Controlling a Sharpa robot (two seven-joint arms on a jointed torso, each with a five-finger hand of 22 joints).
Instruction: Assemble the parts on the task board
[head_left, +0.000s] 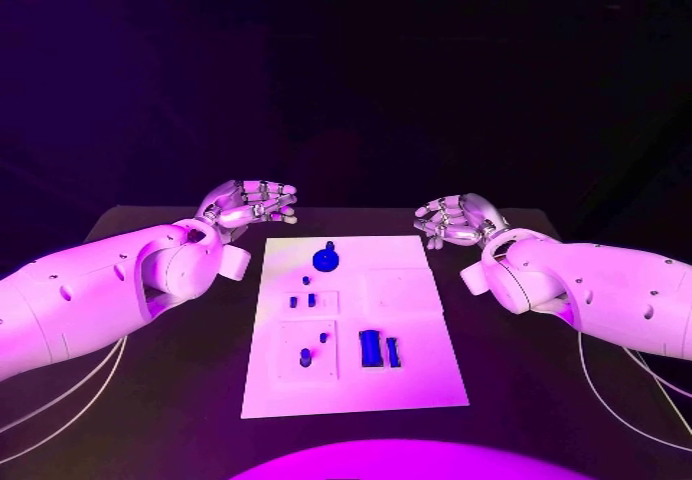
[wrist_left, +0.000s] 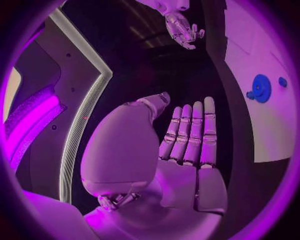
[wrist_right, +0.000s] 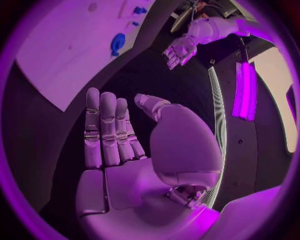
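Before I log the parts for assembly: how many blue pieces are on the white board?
8 visible: a round piece near the far end, three small ones mid-board, two small ones near-left, two bars beside them. Tinier ones may escape notice.

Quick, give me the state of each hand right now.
Left hand: part open, fingers bent, holding nothing, off the task board.
Right hand: part open, fingers bent, holding nothing, off the board too.

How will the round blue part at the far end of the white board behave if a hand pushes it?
The round blue part looks disc-shaped with a small knob, so it may roll or spin if nudged. It seems small and probably light, likely sliding easily on the smooth task board. Both hands, left hand and right hand, are away from it.
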